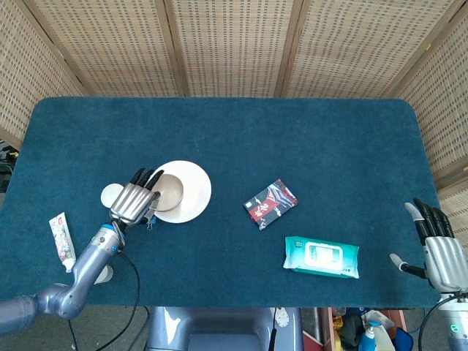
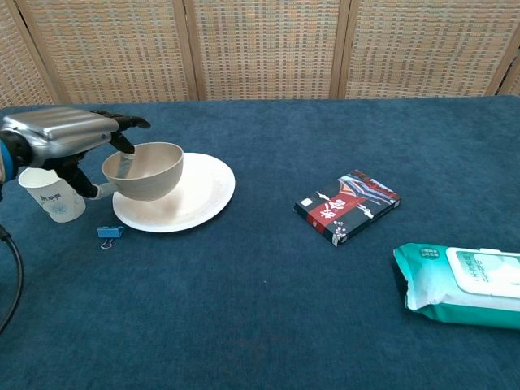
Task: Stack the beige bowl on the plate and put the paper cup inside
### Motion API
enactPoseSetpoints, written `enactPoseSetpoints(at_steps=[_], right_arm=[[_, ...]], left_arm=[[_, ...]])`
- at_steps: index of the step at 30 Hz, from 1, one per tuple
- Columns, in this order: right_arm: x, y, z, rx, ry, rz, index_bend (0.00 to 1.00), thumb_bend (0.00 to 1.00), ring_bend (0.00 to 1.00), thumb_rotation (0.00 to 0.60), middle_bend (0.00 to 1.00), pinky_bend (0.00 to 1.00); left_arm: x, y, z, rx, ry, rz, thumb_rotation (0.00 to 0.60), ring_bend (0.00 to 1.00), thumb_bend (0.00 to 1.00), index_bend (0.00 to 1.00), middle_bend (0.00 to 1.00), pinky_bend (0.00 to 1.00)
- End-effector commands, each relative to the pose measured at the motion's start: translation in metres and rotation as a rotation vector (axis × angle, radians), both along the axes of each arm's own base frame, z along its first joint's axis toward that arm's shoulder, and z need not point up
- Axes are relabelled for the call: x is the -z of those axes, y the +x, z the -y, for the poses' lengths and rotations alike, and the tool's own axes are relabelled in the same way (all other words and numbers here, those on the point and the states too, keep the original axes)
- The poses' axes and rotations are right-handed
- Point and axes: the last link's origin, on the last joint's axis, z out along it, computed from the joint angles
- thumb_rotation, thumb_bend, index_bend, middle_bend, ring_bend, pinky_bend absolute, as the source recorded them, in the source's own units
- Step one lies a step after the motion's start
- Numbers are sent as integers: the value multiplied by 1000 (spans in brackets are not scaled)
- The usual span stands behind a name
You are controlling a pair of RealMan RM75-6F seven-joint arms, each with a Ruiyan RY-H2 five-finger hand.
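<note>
Left hand (image 2: 69, 138) has the bowl (image 2: 144, 171) pinched by its near rim, dark fingers (image 2: 122, 123) hooked over the edge, and the bowl hangs above the left part of the plate (image 2: 199, 195); from the chest view its base looks just clear of the plate, though I cannot tell for sure that they are apart. From the head view the bowl (image 1: 167, 191) sits over the plate's (image 1: 191, 191) left half, the hand (image 1: 134, 202) covering its left edge. The cup (image 2: 54, 195) stands upright on the cloth just left of the plate, partly behind the hand. A small blue clip (image 2: 110, 232) lies near the plate's front edge. Further left, a tube (image 1: 63, 240) lies flat near the table edge. Over to the middle, a dark red packet (image 2: 348, 206) lies flat, and in front of it to the right a teal wipes pack (image 2: 459, 284). Right hand (image 1: 437, 252) is well apart at the table's right corner, fingers spread and straight, holding nothing.
</note>
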Motion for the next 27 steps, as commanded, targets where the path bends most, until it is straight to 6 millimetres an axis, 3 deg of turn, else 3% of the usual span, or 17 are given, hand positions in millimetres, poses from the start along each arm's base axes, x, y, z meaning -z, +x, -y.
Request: enactPoseSetpoints(at_steps=[1,10,23,25,27], right_arm=[[-1,0,0,-1,-1,4,4,146,0,600,0,0],[-4,-3,1,5,-3,28,4,146,0,600,0,0],[-6,-5,2,6,-1,39,4,146,0,600,0,0],[-5,-4,1,0,0,36,4,146,0,600,0,0],[-4,-3,1,0,1,34,4,146,0,600,0,0]], left_arm=[[15,9,-10,7,-10,-36,600,0,438,605,8,16],[32,18,-17,-8,-7,-61,600,0,438,605,10,16],[32,13,-24,-30,18,-83,600,0,439,600,10,15],[34,11,-24,-36,14,-92,600,0,432,555,7,9],[35,11,-24,-36,15,-98,600,0,352,452,1,2]])
